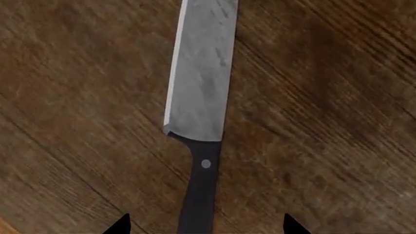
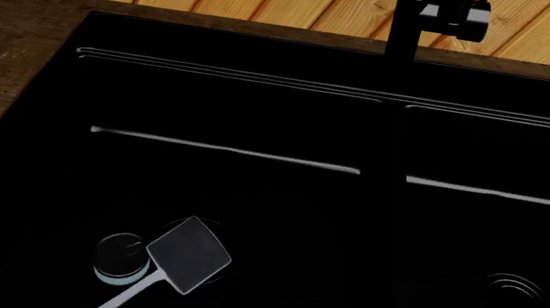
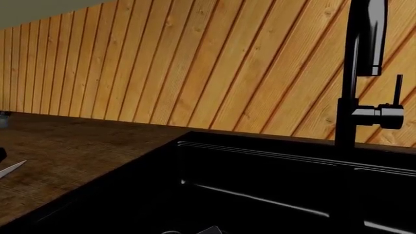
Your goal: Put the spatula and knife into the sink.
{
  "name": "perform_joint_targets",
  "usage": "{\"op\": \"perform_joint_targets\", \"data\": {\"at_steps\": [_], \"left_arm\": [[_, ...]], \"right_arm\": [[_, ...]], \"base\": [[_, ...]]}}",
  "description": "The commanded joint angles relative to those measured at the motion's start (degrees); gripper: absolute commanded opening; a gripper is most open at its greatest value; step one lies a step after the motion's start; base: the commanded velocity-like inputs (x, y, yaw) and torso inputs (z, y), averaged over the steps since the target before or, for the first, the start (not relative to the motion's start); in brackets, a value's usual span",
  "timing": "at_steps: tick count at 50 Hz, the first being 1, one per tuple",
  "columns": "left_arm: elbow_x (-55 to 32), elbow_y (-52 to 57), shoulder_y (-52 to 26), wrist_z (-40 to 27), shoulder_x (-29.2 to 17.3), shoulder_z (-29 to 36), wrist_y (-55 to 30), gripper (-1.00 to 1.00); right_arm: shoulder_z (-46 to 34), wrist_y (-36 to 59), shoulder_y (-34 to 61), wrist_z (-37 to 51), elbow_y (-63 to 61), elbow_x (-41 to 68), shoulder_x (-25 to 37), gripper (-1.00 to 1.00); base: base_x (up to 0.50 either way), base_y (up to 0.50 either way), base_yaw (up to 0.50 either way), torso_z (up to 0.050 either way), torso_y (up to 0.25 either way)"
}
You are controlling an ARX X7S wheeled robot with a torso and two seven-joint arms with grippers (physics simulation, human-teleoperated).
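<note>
A: Where do the two utensils stand?

B: The spatula already lies in the left basin of the sink, blade beside the round drain. The knife lies flat on the wooden bench, outside the sink. Only the knife seems left to move.

A: And the pincers?

B: The left pincer hangs above the knife's dark handle, its two black tips apart, one on either side and apparently not yet touching it. The right pincer is not in view; its camera looks across the sink toward the faucet.

A: How would the knife handle?

B: Probably stiff and fairly light, with a smooth, slippery blade and a thin profile that lies close to the wood. The handle looks the sensible hold, near the rivet, so the blade's weight does not tip it.
</note>
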Motion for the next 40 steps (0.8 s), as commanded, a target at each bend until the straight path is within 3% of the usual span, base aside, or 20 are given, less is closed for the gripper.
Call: {"op": "perform_joint_targets", "data": {"at_steps": [1, 13, 14, 30, 33, 40], "left_arm": [[0.81, 6.44, -0.4, -2.23, -2.87, -1.76, 3.46, 1.0], [2.55, 8.72, 0.2, -3.4, -4.7, -2.67, 5.18, 1.0], [2.37, 9.42, -0.46, -4.48, -4.93, -2.37, 6.66, -1.0], [13.46, 13.67, -5.68, -4.05, -2.12, -3.37, 14.36, -1.0], [16.85, 13.81, -8.21, -2.05, 0.75, -4.91, 15.78, -1.0], [27.78, 5.85, -14.42, 10.92, 13.65, -8.91, 13.46, -1.0]], "right_arm": [[0.55, 1.37, 0.76, 0.91, -0.73, 0.94, 0.08, 1.0], [0.61, 1.83, 1.18, 1.86, -1.68, 1.62, 0.64, 1.0], [0.67, 1.8, 1.19, 1.93, -1.73, 1.73, 0.65, 1.0], [0.46, 0.98, 0.72, 1.75, -1.44, 1.24, 0.75, 1.0], [0.26, 1.11, 1.04, 1.82, -1.56, 1.29, 0.76, 1.0], [-0.05, 1.41, 1.46, 2.13, -1.68, 1.45, 0.85, 1.0]], "base": [[0.0, 0.0, 0.0, 0.0, 0.0], [0.0, 0.0, 0.0, -0.002, 0.0], [0.0, 0.0, 0.0, 0.0, 0.0], [0.0, 0.0, 0.0, -0.001, 0.0], [0.0, 0.0, 0.0, 0.0, 0.0], [0.0, 0.0, 0.0, 0.0, 0.0]]}}
